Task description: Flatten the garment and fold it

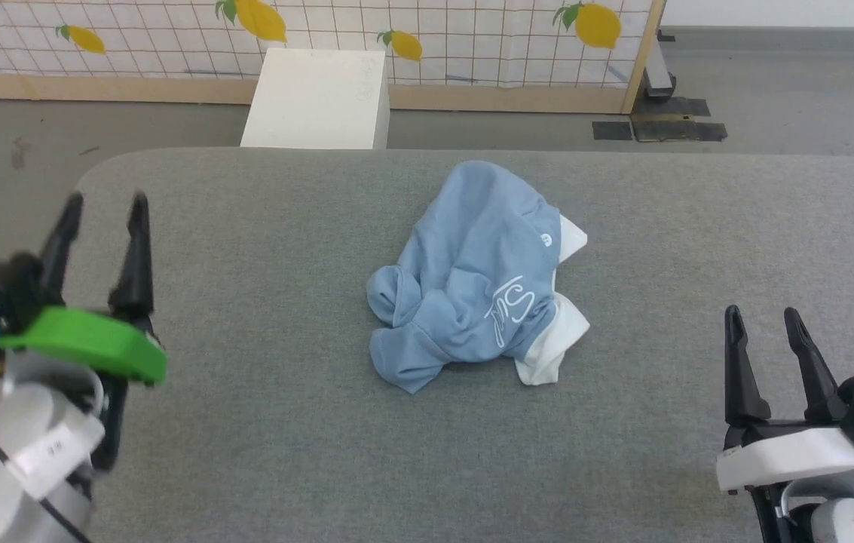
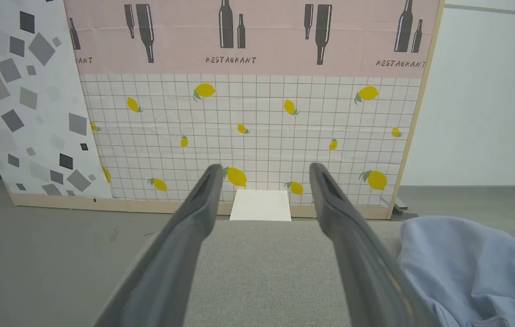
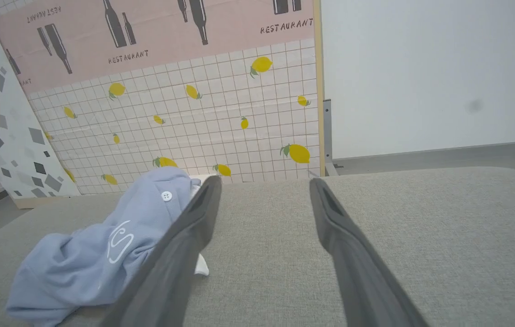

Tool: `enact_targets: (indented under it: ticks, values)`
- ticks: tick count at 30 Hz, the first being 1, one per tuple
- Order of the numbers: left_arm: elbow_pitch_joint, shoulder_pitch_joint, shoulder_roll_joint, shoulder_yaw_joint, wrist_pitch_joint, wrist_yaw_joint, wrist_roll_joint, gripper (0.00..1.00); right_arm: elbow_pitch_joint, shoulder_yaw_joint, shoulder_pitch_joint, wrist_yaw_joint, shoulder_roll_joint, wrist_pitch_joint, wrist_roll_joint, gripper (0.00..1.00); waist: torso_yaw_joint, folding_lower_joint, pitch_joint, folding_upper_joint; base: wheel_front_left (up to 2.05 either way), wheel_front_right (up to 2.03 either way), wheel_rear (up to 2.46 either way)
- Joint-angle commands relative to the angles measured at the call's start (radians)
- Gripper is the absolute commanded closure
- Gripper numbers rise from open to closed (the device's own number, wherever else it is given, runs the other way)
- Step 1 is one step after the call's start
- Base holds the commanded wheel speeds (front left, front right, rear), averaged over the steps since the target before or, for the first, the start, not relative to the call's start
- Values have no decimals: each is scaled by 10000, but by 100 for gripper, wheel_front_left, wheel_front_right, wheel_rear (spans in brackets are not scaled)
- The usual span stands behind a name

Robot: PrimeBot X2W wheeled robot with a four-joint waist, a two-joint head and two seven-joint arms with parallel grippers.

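In the head view the garment [image 1: 464, 279] lies crumpled in a heap near the middle of the grey tabletop [image 1: 283, 452], its light blue cloth bunched and white collar parts showing at its right edge. A white cursive logo [image 1: 511, 309] runs across the chest; its letters cannot be read with certainty. One white button [image 1: 546, 240] sits above it. The left fingers [image 1: 136, 256] stand at the left, spread wide and gripping nothing, well apart from the garment. The right fingers [image 1: 737, 369] stand at the lower right, equally spread and empty. Beyond the tabletop a white box [image 1: 317, 98] stands on the floor; what it holds cannot be seen.

In the left wrist view a pink panel [image 2: 262, 27] carries the word "RESTAURANT" printed several times among dark bottle shapes, above a white grid panel [image 2: 257, 131] dotted with yellow lemons. The left fingers are wide apart over the tabletop with nothing between them, and blue cloth shows at the lower right.

In the right wrist view "RESTAURANT" reads again on the pink panel. The right fingers are wide apart and empty; the garment lies to the left, logo and button showing.
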Motion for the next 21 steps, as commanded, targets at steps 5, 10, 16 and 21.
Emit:
enact_targets:
  ticks: [5, 10, 16, 21]
  values:
    - [109, 1358, -591, 353, -34, -443, 210, 0, -3, -22, 257, -15, 1, -51, 5, 0, -129, 0, -19, 48, 0, 0, 0]
    - [290, 2045, -1030, 532, -35, -680, 211, 0, 41, 24, 386, -15, 1, -51, 86, 0, -187, 0, 7, 48, 0, 0, 0]
    - [358, 2614, -1426, 820, -35, -829, 349, 0, 101, 89, 535, -15, 1, -51, 156, 0, -195, 0, -35, 48, 0, 0, 0]
    - [362, 2898, -1677, 996, -35, -915, 550, 0, 152, 156, 639, -15, 1, -51, 206, 0, -194, 0, -81, 48, 0, 0, 0]
